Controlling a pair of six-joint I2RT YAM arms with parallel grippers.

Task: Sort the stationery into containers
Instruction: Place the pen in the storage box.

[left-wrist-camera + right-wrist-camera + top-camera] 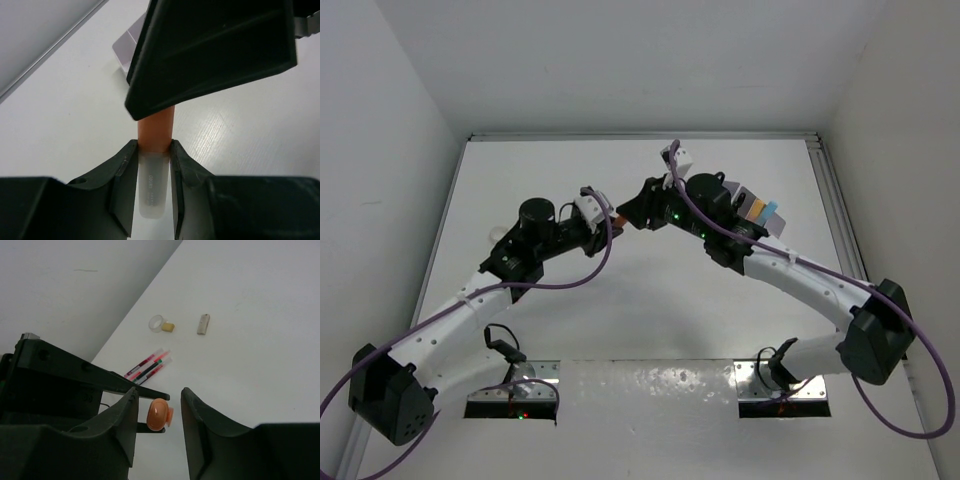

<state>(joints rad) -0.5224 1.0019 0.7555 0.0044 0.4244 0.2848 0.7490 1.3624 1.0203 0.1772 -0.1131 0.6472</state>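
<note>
Mid-handover above the counter (650, 320), the left claw (154, 148) clamped an orange marker (156, 125) while the right claw (159, 392) flanked its tip, jaws apart, seemingly needing to grip before any release.

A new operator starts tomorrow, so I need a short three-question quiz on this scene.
1. True or false: the left claw is shut on the orange marker.
2. The marker's rounded end is: A) between the right claw's open fingers; B) lying on the table; C) inside a container.
3. What colour is the small block beside the clear ring?
Key: 1 true; 2 A; 3 yellow.
</note>
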